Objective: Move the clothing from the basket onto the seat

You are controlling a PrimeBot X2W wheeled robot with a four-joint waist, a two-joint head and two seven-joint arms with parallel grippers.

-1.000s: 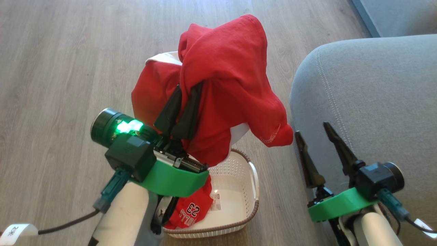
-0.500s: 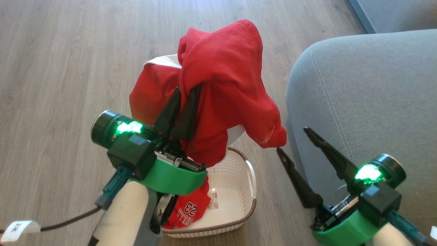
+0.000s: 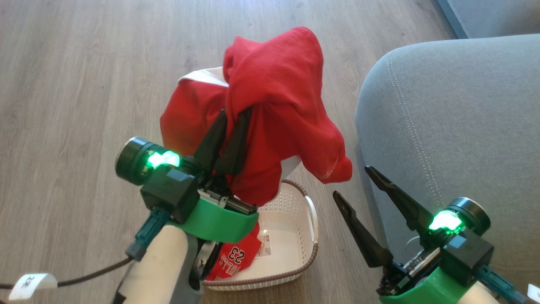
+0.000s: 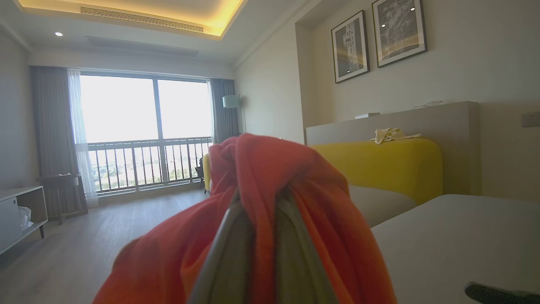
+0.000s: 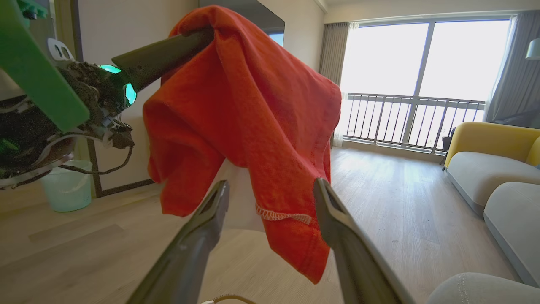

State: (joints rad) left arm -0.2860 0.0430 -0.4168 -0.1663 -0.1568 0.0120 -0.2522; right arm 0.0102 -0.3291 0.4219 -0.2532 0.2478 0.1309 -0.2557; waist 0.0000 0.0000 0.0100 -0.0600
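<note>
1. Our left gripper [image 3: 235,118] is pinching a fold of the clothing [image 3: 282,93], its two fingers pressed together with red fabric between them. The garment hangs in the air above the basket [image 3: 295,211] and drapes down both sides of the fingers.
2. The garment's lowest hem, with pale stitching, dangles to the right, over the strip of floor between the basket's rim and the seat [image 3: 455,118].
3. A second red piece [image 3: 234,257], printed "23", lies inside the basket at its near left end, partly under our left wrist. A paper label [image 3: 265,249] shows on the basket bottom beside it.
4. Our right gripper [image 3: 351,180] is spread wide and holds nothing. It hovers near the dangling hem, which in the right wrist view hangs between the two fingertips. We cannot tell whether they touch.
5. The basket stands on the wooden floor [image 3: 76,84], just beside the seat's rounded edge, with a narrow strip of floor between them.
6. The seat's broad grey top spreads to our right, with a stitched seam following its edge. Wide floor stretches left of the basket and beyond it.
</note>
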